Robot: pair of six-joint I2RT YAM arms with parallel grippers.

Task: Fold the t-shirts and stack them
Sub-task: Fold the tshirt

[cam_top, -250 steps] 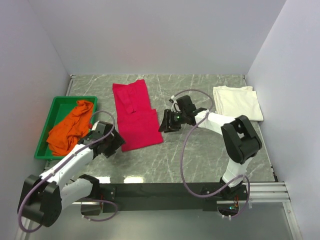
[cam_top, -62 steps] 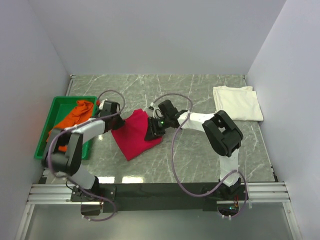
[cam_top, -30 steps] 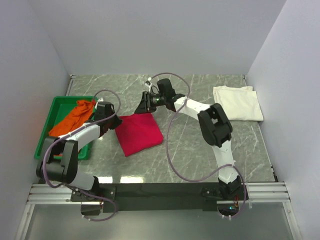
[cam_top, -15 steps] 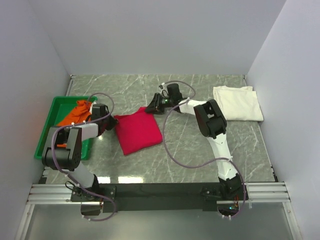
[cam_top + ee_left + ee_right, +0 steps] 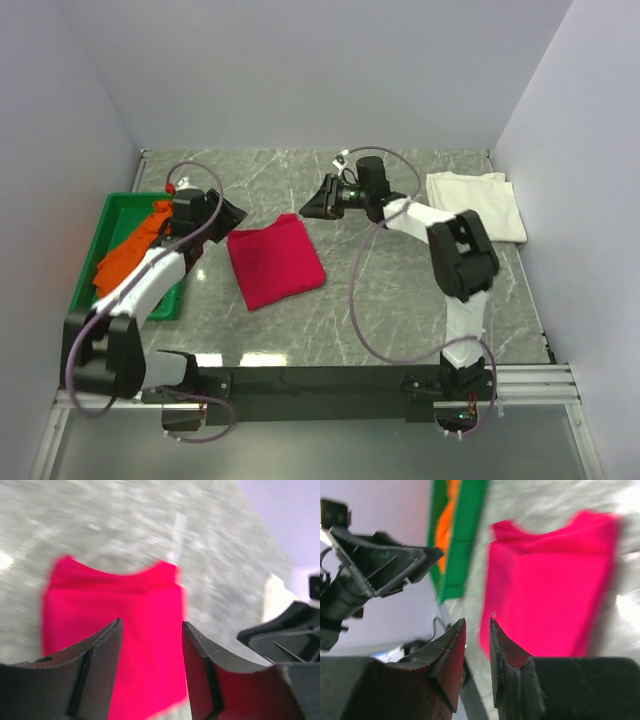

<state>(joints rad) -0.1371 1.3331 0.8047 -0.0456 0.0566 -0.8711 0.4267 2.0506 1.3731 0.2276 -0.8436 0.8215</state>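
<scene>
The crimson t-shirt [image 5: 275, 262] lies folded in a rough square on the marble table, with no gripper touching it. My left gripper [image 5: 230, 213] hovers just beyond its upper-left corner, open and empty; the left wrist view has the red cloth [image 5: 112, 625] lying past the spread jaws [image 5: 151, 626]. My right gripper [image 5: 310, 207] hangs off the shirt's upper-right corner, its jaws [image 5: 477, 624] a narrow gap apart with nothing between them, the shirt [image 5: 550, 595] below. A cream-white t-shirt [image 5: 475, 205] lies folded at the far right. An orange t-shirt [image 5: 128, 252] is bunched in the bin.
A green plastic bin [image 5: 90, 295] sits at the table's left edge, also visible in the right wrist view [image 5: 462, 540]. Grey walls close the table on three sides. The arms' black mounting rail [image 5: 320, 385] runs along the near edge.
Both grippers have pulled up and away from the red shirt, the left toward the bin, the right toward the back. The left jaws have partly closed. The shirt stays folded.
</scene>
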